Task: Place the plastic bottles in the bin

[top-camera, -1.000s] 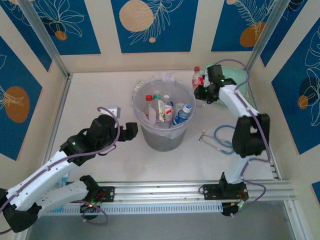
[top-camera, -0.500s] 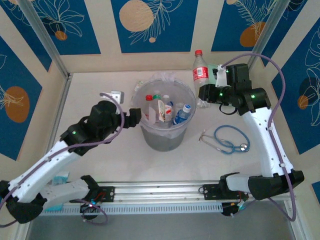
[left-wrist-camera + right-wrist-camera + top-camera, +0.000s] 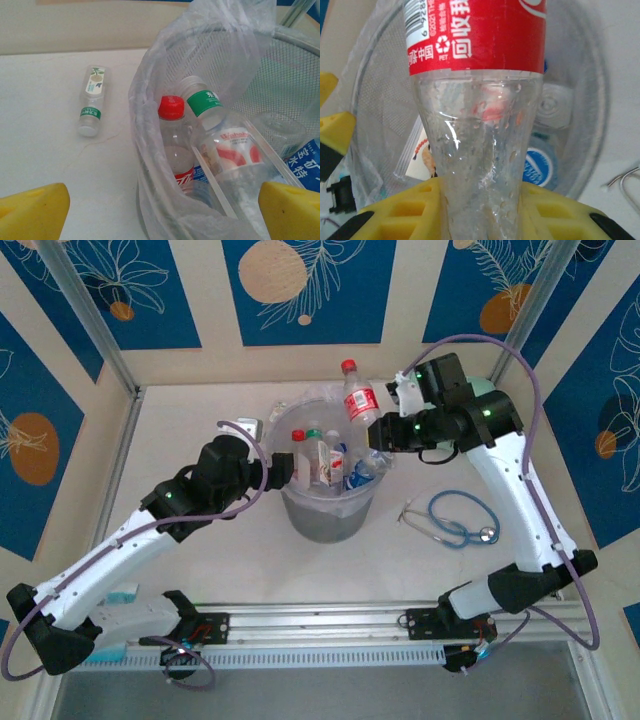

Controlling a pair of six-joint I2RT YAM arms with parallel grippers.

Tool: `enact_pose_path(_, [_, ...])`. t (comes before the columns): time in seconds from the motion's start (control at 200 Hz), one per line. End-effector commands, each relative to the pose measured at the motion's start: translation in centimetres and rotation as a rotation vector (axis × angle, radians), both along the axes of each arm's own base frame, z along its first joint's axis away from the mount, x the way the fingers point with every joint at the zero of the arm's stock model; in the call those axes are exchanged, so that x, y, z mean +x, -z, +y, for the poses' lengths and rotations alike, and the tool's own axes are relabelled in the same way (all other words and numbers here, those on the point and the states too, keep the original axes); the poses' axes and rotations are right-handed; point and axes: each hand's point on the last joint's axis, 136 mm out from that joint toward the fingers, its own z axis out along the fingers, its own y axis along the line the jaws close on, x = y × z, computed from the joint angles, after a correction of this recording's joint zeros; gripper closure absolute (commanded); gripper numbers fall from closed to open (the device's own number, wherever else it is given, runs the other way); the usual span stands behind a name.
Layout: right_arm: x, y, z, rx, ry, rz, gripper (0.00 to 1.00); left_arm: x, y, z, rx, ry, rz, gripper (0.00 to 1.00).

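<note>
Top external view gives us the bin [image 3: 325,522] standing about the middle of the table [image 3: 190,430], its clear bag liner crinkled over the rim. Our right gripper [image 3: 378,432] hangs over the bin's far right rim, pinching a red-labelled bottle [image 3: 358,402] low on its body, so that the red cap tilts up toward the table's far edge. On the right wrist camera we see the yellow fingers [image 3: 555,210] pressed against both sides of that clear bottle [image 3: 477,100], with the bin's open mouth beneath it. Our left gripper [image 3: 280,472] sits at the bin's left rim; on the left wrist camera its fingers [image 3: 30,210] are spread wide apart. Several bottles lie inside the bin [image 3: 280,75], among them a red-capped one [image 3: 171,107] and a green-labelled one [image 3: 202,100]. One more small bottle [image 3: 92,100] lies on its side on the table beyond the bin, toward the far edge. A blue stethoscope [image 3: 455,520] rests near the table's right edge.
</note>
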Motion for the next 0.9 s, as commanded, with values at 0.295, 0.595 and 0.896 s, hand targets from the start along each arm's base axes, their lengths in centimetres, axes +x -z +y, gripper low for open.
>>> enact_pose_path(0.295, [-2.6,3.9,3.9,-0.041,-0.103,0.196,0.45,0.3,-0.4,-0.6,-0.020,0.019,-0.019,0.04])
enact_pose_path(0.595, [-0.9,0.0,3.1,-0.075,-0.112,0.011,0.14,0.6,-0.3,-0.9,-0.010,0.027,-0.017,0.04])
enact_pose_path(0.896, [4.3,2.8,5.7,-0.162,-0.116,-0.122,0.47,0.7,0.2,-1.1,-0.006,0.025,-0.001,0.04])
